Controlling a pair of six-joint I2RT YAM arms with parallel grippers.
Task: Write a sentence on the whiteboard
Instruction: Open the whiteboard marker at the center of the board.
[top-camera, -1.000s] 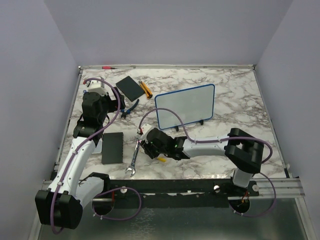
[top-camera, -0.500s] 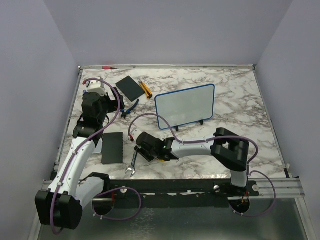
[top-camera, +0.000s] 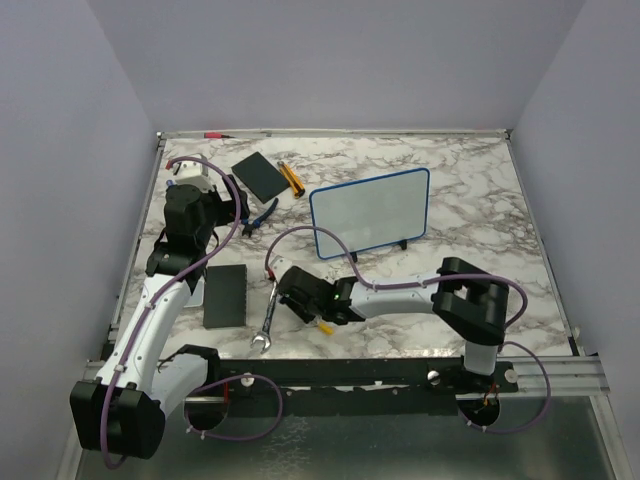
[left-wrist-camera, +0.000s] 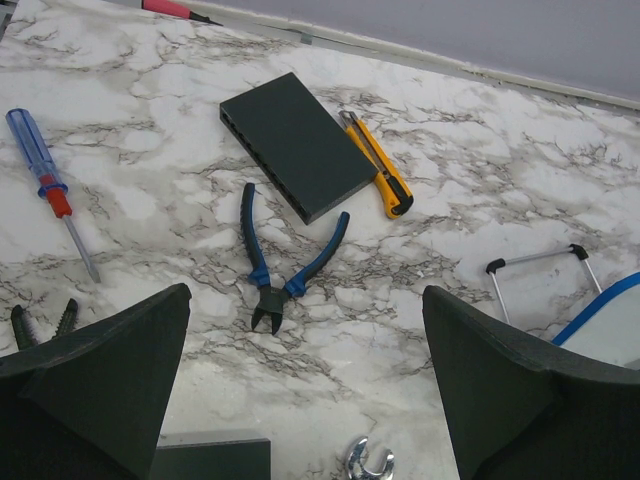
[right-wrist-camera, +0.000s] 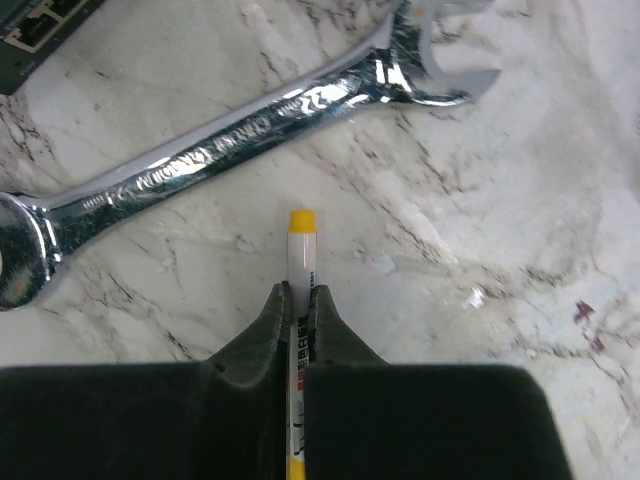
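Right pincer (right-wrist-camera: 298, 300) is pinching marker (right-wrist-camera: 300, 250) near its yellow end, low over worktop (top-camera: 470, 190), beside wrench (right-wrist-camera: 250, 130); barrel is looking light, stiff, slick. Whiteboard (top-camera: 370, 212) is standing propped behind, apart, likely tipping easily. Left pincer (left-wrist-camera: 305, 300) is gaping.

A robot lab cell: marble-patterned table (top-camera: 480, 200) boxed by plain lilac walls (top-camera: 330, 60), left arm (top-camera: 150, 310) and right arm (top-camera: 400, 295) bolted at its near edge.

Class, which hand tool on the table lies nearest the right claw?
The silver wrench: it lies just beyond the right claw, which is shut on a marker; the pliers, screwdriver and knife lie much farther away.
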